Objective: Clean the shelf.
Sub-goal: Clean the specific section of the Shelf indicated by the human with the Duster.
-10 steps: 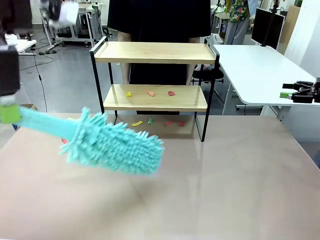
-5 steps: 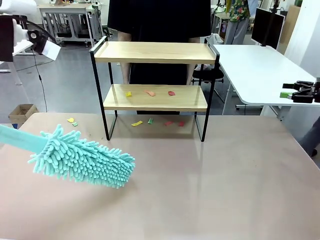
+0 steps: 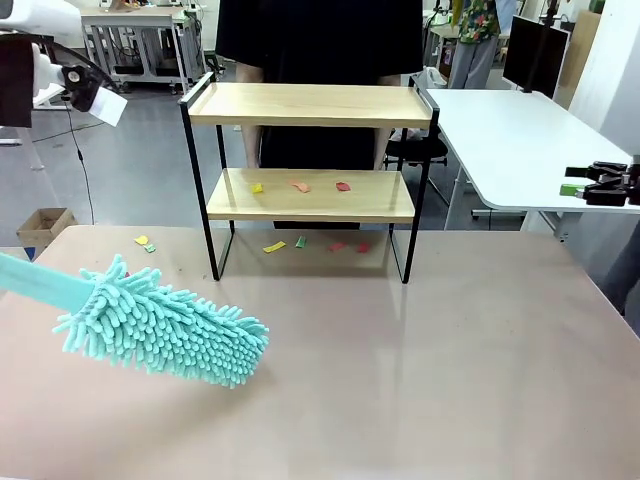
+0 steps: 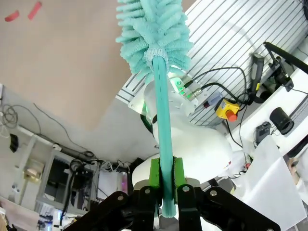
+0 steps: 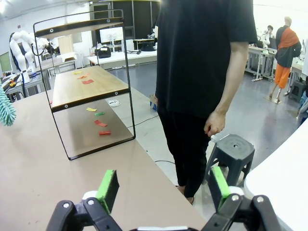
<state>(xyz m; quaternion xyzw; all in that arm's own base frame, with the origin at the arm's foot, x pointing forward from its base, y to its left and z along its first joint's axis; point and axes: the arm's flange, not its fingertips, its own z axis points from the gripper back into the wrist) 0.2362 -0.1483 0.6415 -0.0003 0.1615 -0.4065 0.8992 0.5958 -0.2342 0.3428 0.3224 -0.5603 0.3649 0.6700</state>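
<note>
Turquoise fluff marks the head of a duster (image 3: 165,335), whose long handle (image 4: 163,144) runs straight out from the left gripper (image 4: 165,185). That gripper is clamped on the handle's lower end, with its green pads (image 4: 154,175) pressed against either side of it. The fluffy head sits at the far tip of the handle, well beyond the fingertips and low over the brown table (image 3: 450,380). Whether it touches the top cannot be told.

The right gripper (image 5: 163,185) has its fingers spread wide with nothing between them. Ahead of it and off to one side, well apart, stands the shelf (image 5: 82,86), on the far part of the table. Small paper scraps (image 3: 300,186) in yellow, orange and red lie on its lower wooden board, and its upper board looks bare. More scraps (image 3: 300,243) lie on the table under the shelf, and a few yellow, green and red bits (image 3: 143,241) lie on the duster's side of its black legs.

A person in black (image 5: 202,57) stands straight ahead of the right gripper, beyond the table's edge, one hand (image 5: 215,124) hanging loose. A grey stool (image 5: 234,147) stands just beside the person.
</note>
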